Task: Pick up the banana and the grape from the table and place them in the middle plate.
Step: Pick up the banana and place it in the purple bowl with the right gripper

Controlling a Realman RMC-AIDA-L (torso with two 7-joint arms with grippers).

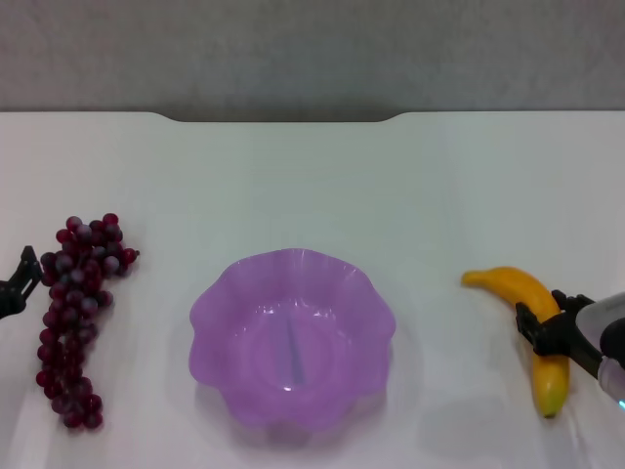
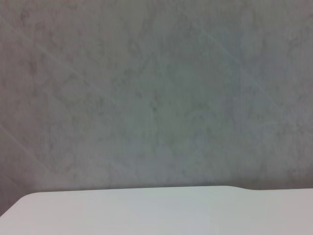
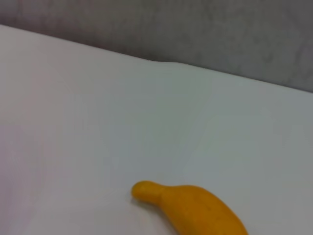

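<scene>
The banana point(image 1: 516, 284) lies on the white table point(image 1: 312, 176) at the right, and its orange end shows in the right wrist view point(image 3: 190, 208). My right gripper point(image 1: 549, 327) is low over the banana's middle and closed on it, with a finger on each side of it. The grape bunch point(image 1: 76, 318) lies at the left. My left gripper point(image 1: 18, 278) is open just left of the bunch, near its upper part. The purple scalloped middle plate point(image 1: 210, 318) stands empty between the two fruits.
The table's far edge has a dark notch point(image 1: 283, 116) and a grey wall behind it. The left wrist view shows only the table's far edge point(image 2: 146, 205) and that wall.
</scene>
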